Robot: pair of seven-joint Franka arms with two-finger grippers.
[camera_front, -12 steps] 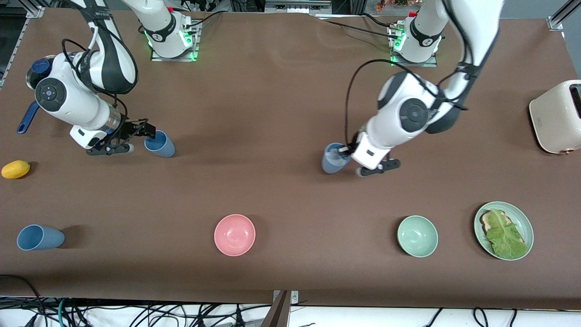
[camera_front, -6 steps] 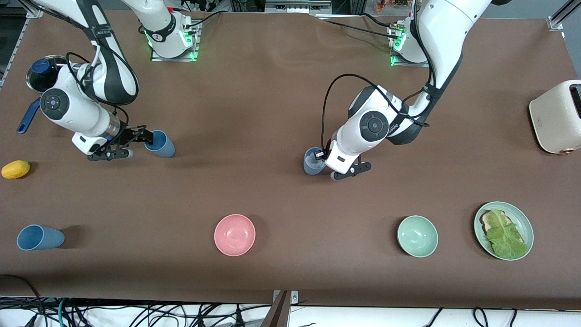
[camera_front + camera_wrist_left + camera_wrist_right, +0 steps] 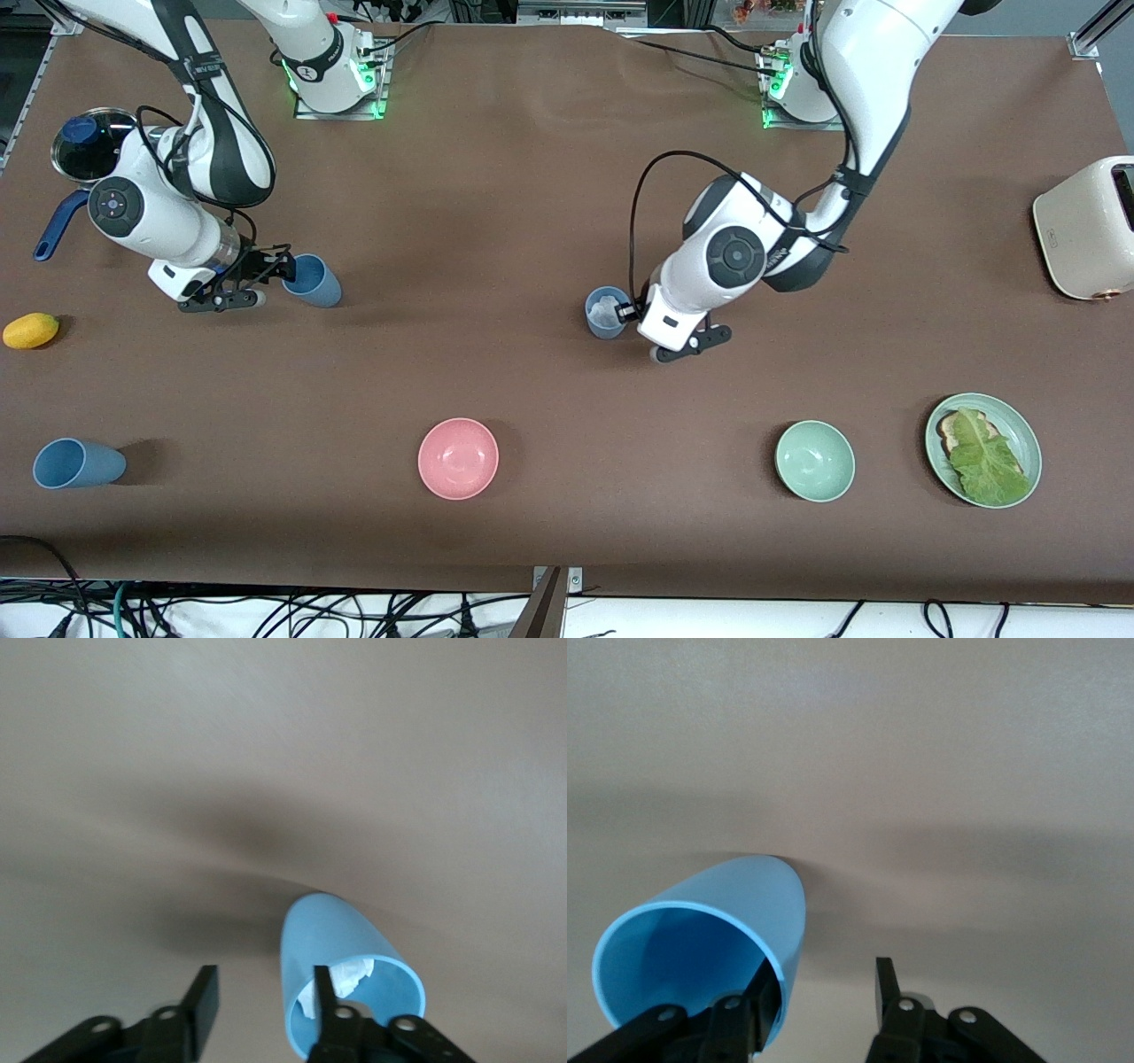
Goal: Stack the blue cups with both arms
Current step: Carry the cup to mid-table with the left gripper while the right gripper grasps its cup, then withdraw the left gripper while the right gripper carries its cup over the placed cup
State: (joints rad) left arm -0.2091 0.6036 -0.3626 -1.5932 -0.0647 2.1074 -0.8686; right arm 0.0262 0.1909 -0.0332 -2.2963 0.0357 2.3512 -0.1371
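A blue cup (image 3: pixel 312 280) stands toward the right arm's end of the table. My right gripper (image 3: pixel 273 282) is open at its rim. In the right wrist view one finger (image 3: pixel 767 990) is just inside the cup (image 3: pixel 735 921) and the other is outside, with the wall between them ungripped. A duller blue cup (image 3: pixel 606 312) holding a crumpled white scrap stands near the middle. My left gripper (image 3: pixel 640 335) is open beside it. In the left wrist view one finger (image 3: pixel 324 990) is inside the cup (image 3: pixel 332 939) and the other is well clear. A third blue cup (image 3: pixel 78 462) sits nearer the front camera at the right arm's end.
A pink bowl (image 3: pixel 458 458), a mint-green bowl (image 3: pixel 814 461) and a green plate (image 3: pixel 1028 443) with bread and lettuce lie nearer the front camera. A cream toaster (image 3: pixel 1090 226) stands at the left arm's end. A yellow fruit (image 3: pixel 31 330) and a blue-handled pot (image 3: pixel 84 142) lie at the right arm's end.
The left gripper and the duller cup have moved together toward the right arm's end. The right gripper shifted slightly at its cup, which stayed in place.
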